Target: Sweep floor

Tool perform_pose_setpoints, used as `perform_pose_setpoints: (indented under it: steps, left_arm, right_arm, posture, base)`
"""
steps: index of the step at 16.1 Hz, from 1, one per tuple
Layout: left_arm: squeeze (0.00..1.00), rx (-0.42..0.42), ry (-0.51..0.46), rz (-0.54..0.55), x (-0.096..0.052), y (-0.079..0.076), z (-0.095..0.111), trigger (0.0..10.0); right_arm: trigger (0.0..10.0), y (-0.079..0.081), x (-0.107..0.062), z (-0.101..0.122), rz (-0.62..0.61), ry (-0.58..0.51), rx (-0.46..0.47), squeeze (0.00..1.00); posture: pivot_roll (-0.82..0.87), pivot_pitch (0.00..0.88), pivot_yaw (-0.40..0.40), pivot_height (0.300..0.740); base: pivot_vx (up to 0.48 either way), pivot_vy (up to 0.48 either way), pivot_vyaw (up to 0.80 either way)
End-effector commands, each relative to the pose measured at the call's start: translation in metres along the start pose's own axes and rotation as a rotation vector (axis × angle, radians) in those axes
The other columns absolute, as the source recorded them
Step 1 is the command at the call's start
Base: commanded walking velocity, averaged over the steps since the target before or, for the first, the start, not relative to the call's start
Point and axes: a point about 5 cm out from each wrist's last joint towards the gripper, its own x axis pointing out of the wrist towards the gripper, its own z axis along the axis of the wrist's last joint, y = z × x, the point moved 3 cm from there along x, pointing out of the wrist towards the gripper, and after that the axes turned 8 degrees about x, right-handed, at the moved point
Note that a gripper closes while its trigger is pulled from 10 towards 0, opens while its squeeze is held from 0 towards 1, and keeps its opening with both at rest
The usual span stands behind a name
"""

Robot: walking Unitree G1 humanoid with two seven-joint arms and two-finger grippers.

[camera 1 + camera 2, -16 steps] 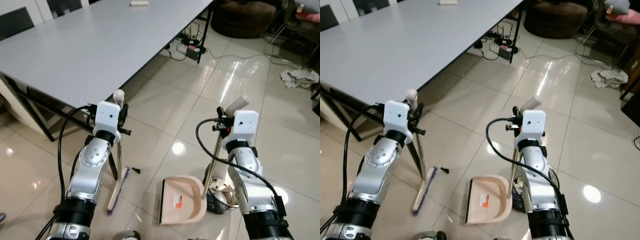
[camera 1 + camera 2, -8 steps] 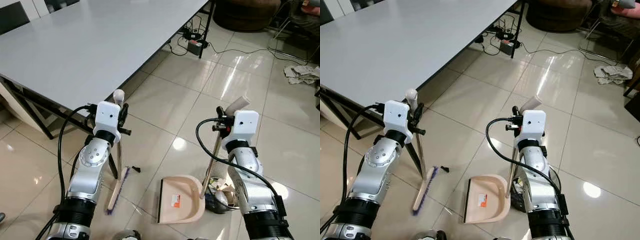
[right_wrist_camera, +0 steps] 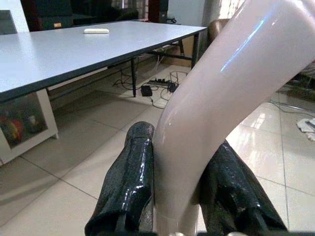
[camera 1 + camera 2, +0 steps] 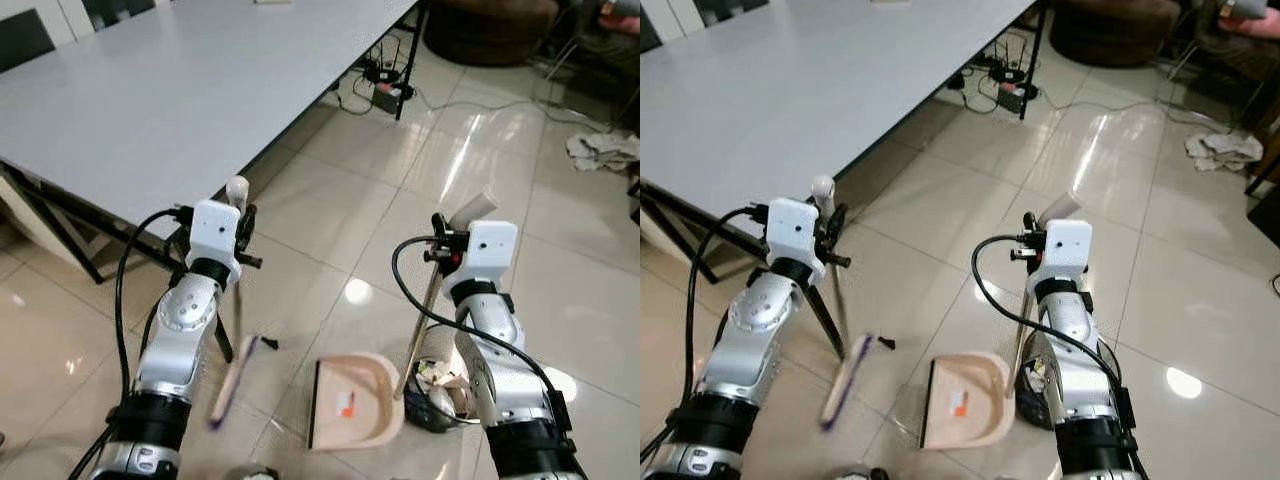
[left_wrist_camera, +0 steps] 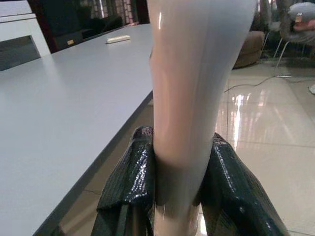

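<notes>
We have our left gripper (image 5: 177,187) pinching the broom (image 4: 232,378) handle, our right gripper (image 3: 179,191) pinching the dustpan (image 4: 352,403) handle. Both look light, stiff and smooth, so we judge the top ends the right hold.

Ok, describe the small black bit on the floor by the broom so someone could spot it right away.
Start at the grey table, then look down to the tiled floor between the robot's arms. Just beside the broom head, on the dustpan side, lies the small black scrap, dark on pale tile.
</notes>
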Motion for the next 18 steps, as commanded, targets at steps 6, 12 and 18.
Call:
perform_pose_setpoints:
  steps: [6,12,18]
  left_arm:
    - [0.00,-0.003,-0.028,0.011,0.0006,0.0054,0.0065,10.0]
    - [0.00,-0.004,-0.032,0.004,0.0017,0.0050,0.0071,10.0]
    - [0.00,-0.001,-0.032,0.007,0.0026,0.0068,0.0075,10.0]
  right_arm:
    - [10.0,0.0042,0.0041,0.0074,0.025,-0.033,0.002,0.00]
    - [10.0,0.0019,0.0049,0.0060,0.009,-0.028,0.010,0.00]
    - [10.0,0.0031,0.0061,0.0062,0.013,-0.033,0.011,0.00]
  posture:
    - [0.04,0.059,-0.004,0.740]
    - [0.04,0.060,0.002,0.740]
    - [0.05,0.062,0.005,0.740]
  base:
    - [0.311,0.000,0.00]
    - [0.357,0.000,-0.09]
    - [0.363,0.000,0.00]
